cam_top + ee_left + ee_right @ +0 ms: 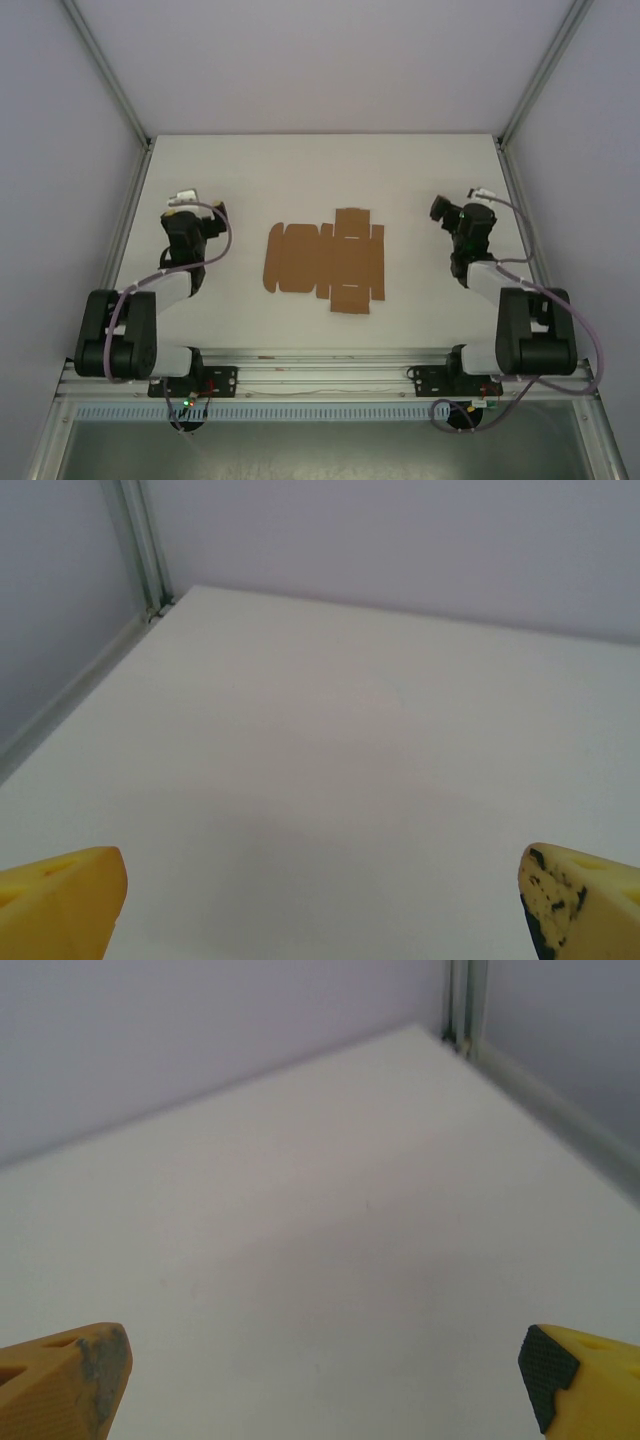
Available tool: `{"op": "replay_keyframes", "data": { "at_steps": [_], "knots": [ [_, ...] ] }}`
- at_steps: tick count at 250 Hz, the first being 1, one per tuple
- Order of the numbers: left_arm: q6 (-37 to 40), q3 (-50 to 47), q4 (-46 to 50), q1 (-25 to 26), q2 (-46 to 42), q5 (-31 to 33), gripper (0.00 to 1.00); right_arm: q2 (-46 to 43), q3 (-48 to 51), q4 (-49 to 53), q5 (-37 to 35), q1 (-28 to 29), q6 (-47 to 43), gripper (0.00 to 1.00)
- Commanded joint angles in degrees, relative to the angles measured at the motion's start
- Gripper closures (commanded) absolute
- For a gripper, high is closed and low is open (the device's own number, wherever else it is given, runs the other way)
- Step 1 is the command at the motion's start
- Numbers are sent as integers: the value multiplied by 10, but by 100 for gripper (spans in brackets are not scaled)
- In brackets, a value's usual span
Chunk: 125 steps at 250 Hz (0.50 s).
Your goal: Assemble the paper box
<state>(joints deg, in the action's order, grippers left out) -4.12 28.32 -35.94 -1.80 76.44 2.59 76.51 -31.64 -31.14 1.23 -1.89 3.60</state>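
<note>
Folding not started: the flat brown die-cut cardboard sheet [325, 260] lies mid-table [420, 180], between my arms. Left gripper [320, 900] and right gripper [325, 1380] gape empty; next I'd reach inward for a flap

Brown paper box [325, 260], unfolded die-cut sheet, flat, mid-table

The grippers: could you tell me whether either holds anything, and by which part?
Nothing is held: the left gripper and right gripper are open, and the box lies flat, apart from both.
</note>
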Motion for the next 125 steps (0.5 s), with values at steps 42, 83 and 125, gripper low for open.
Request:
{"op": "replay_keyframes", "data": {
  "at_steps": [42, 83, 125],
  "knots": [
    [-124, 90, 235, 36, -36, -90, 0, -18, -145, 215, -3, 94, 64, 2],
    [-177, 98, 230, 70, 3, -165, 0, 46, -174, 235, 62, 168, 126, 8],
    [-204, 136, 284, 86, 65, -251, 0, 125, -249, 384, 100, 232, 137, 19]
  ]
}}
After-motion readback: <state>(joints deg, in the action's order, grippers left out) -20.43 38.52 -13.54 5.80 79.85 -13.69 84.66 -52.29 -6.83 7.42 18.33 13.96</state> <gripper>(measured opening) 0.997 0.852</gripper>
